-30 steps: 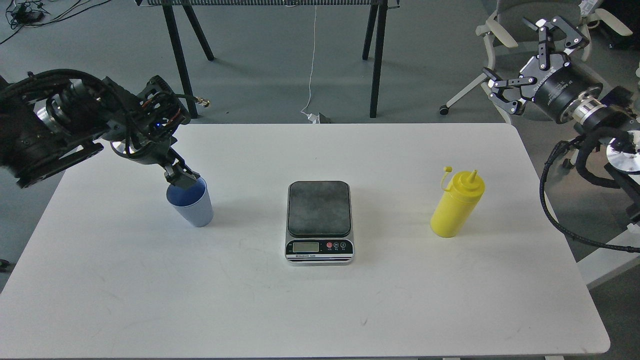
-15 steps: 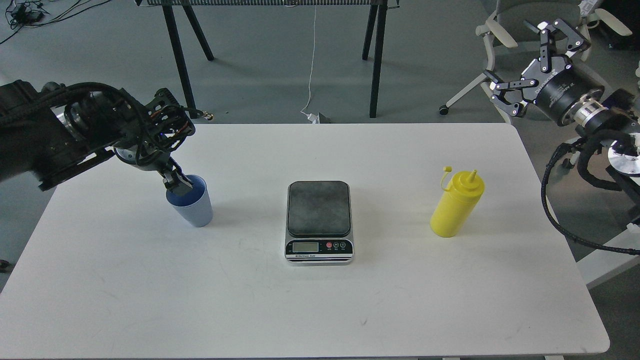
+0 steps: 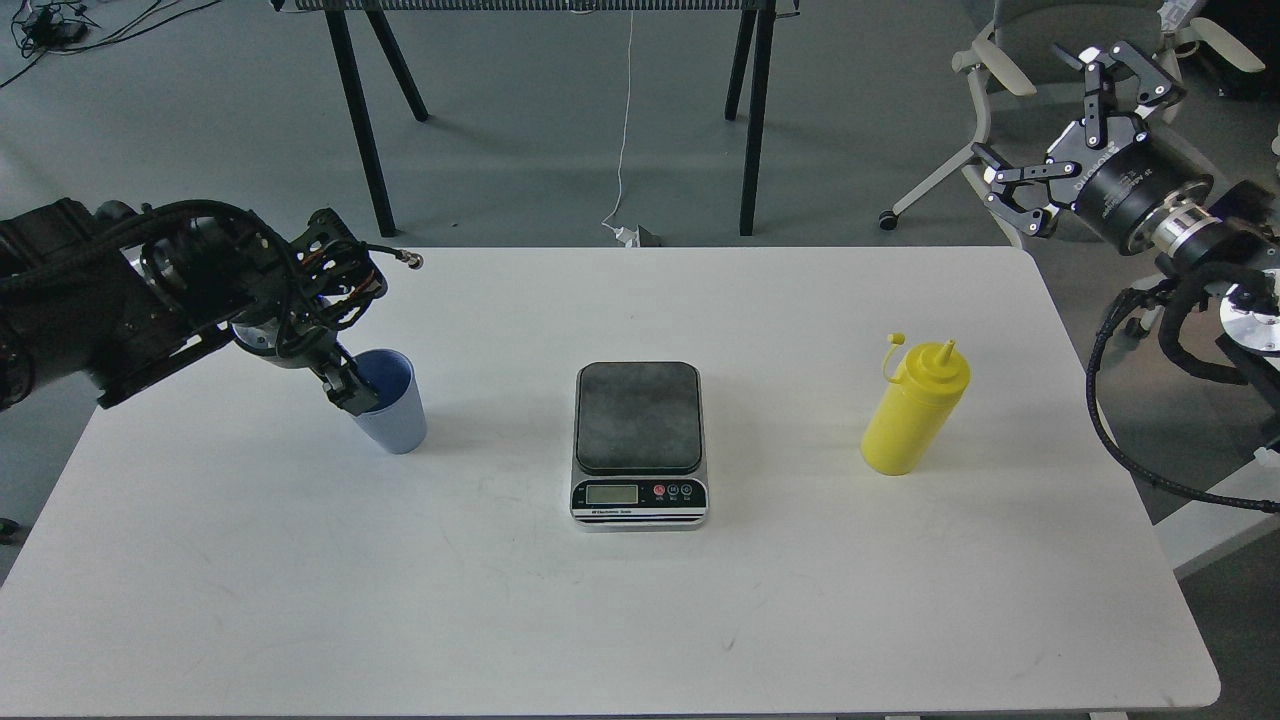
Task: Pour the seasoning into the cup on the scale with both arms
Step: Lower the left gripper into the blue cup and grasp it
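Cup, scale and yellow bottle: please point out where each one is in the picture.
cup (image 3: 398, 422): head view, on its ribbed outer wall.
scale (image 3: 637, 417): head view, on the middle of its dark platform.
yellow bottle (image 3: 910, 425): head view, on the middle of its body.

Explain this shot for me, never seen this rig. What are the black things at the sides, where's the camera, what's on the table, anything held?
The one view is from the robot's own head, looking forward and down at a white table. The black things are its two arms. The left gripper is at the near rim of the light blue cup; whether its fingers have closed on the rim is too dark to tell. The right gripper hangs open off the table's far right corner, holding nothing. A kitchen scale sits mid-table with its platform bare. The yellow seasoning bottle stands upright to its right, untouched.
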